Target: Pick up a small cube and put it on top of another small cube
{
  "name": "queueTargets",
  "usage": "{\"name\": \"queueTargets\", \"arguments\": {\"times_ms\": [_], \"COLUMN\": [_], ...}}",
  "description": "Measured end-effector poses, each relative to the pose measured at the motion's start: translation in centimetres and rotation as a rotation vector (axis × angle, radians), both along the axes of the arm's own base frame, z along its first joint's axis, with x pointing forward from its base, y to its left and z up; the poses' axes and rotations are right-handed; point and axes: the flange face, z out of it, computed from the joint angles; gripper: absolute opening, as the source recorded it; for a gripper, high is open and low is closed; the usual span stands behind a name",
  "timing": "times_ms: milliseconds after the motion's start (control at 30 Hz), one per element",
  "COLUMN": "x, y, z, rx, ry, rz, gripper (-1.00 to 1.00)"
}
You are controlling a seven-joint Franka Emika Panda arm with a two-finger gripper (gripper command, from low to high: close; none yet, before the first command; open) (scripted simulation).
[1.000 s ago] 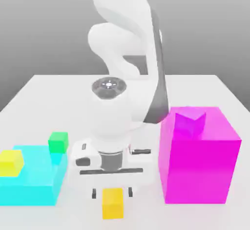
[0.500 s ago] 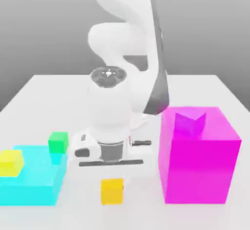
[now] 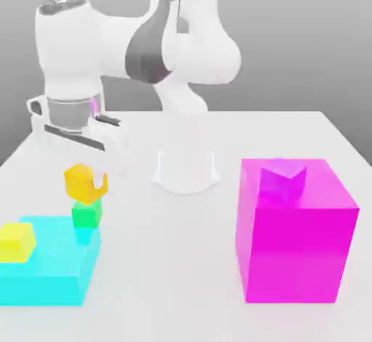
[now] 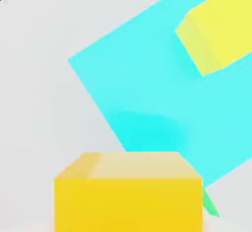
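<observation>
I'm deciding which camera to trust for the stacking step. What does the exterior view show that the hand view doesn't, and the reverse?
Exterior view alone: the arm, the gripper shut on the orange-yellow cube just above the green cube, and the magenta block. Hand view alone: a close look down past the held cube onto the cyan block's top. Both share the held cube, green cube, cyan block and lemon-yellow cube.

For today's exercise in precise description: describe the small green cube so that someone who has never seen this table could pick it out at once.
Find the large flat cyan block at the exterior view's left. The green cube sits by that block's far corner, directly under the golden-yellow cube. It is the lone green thing, far smaller than the magenta block.
</observation>
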Motion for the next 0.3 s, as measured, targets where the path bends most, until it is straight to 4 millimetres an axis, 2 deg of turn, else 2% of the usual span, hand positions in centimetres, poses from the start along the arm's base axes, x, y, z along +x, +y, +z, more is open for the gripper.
{"name": "queueTargets", "arguments": {"times_ms": [67, 200, 233, 300], "x": [-0.7, -0.9, -1.0, -1.0], "y": [-0.4, -0.5, -0.5, -0.5], "z": [-1.1, -5.2, -5.9, -5.9], "rx": [0.003, 0.002, 0.001, 0.001], "ry": [-0.001, 0.0, 0.0, 0.0], "rz": [-0.032, -0.042, -0.043, -0.043], "gripper": [-1.0, -1.0, 1.0, 1.0]}}
